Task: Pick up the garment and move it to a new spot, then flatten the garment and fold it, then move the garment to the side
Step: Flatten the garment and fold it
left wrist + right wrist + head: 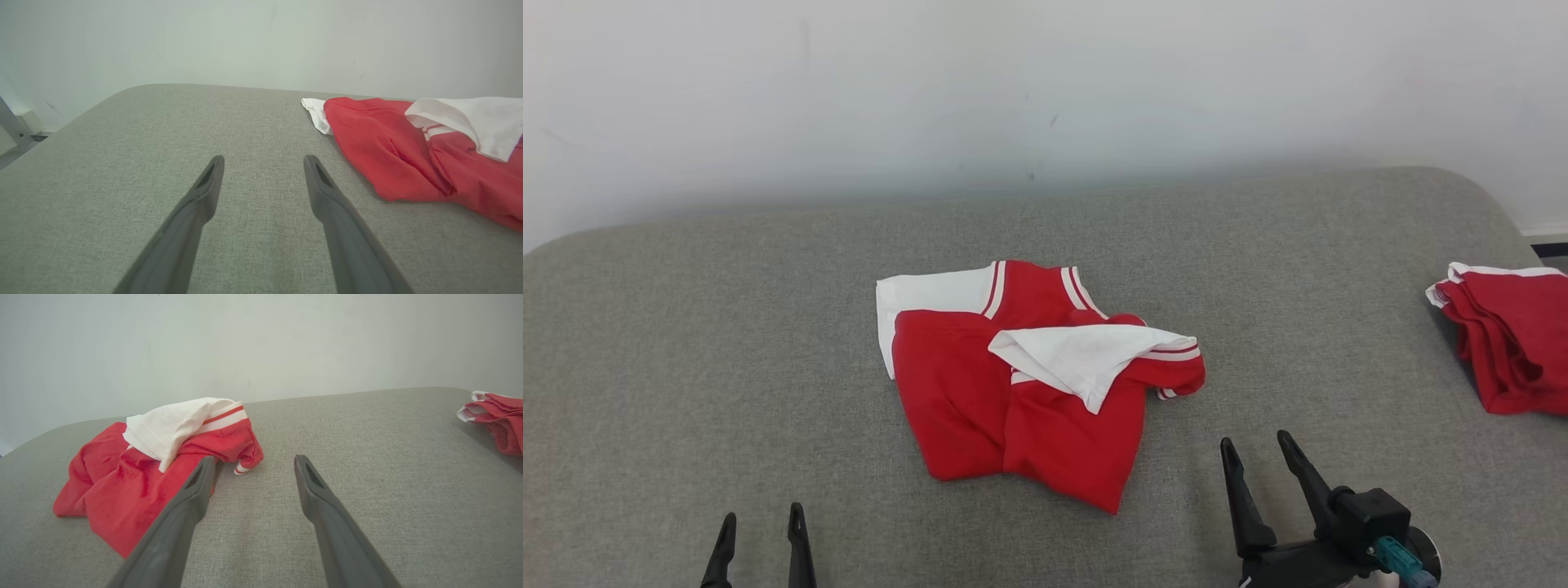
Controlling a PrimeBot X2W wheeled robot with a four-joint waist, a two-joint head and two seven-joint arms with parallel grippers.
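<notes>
The garment is a red jersey with white short sleeves and striped trim, lying crumpled in the middle of the grey padded surface, one white sleeve flopped over its top. In the left wrist view the garment lies ahead and to the right. In the right wrist view the garment lies ahead on the left. My left gripper sits open at the lower left, well short of the jersey. My right gripper stands open at the lower right, just off the jersey's near right corner. Both hold nothing.
Another red, white-edged garment lies folded at the right edge of the grey surface, also seen as the red pile far right in the right wrist view. A pale wall rises behind the surface's rounded far edge.
</notes>
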